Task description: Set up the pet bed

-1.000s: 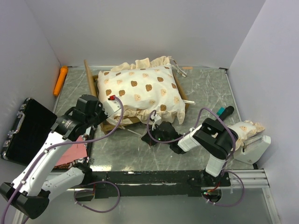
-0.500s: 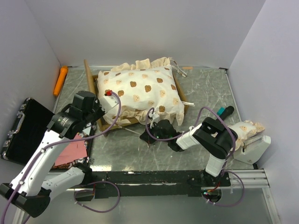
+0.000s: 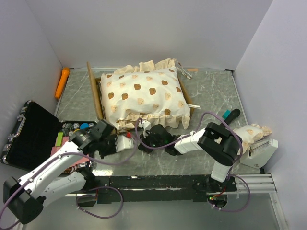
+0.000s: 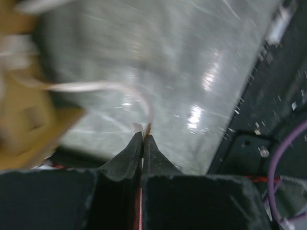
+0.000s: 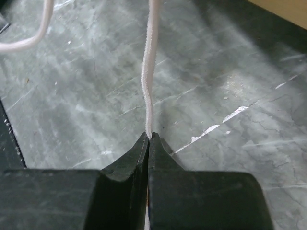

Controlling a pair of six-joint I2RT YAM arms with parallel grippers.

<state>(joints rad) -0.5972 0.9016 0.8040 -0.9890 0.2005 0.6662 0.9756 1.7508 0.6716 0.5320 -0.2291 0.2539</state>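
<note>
Left arm (image 3: 48, 167) and right arm (image 3: 218, 143): white link shells, black joint housings. A purple cable (image 3: 211, 114) loops along each arm. Left tool (image 4: 143, 135) and right tool (image 5: 148, 135): matte black fingers tapering to wedge points. Shared black base rail (image 3: 153, 182).

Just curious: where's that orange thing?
In the top view, the orange thing lies at the far left by the wall, left of the pet bed.
</note>
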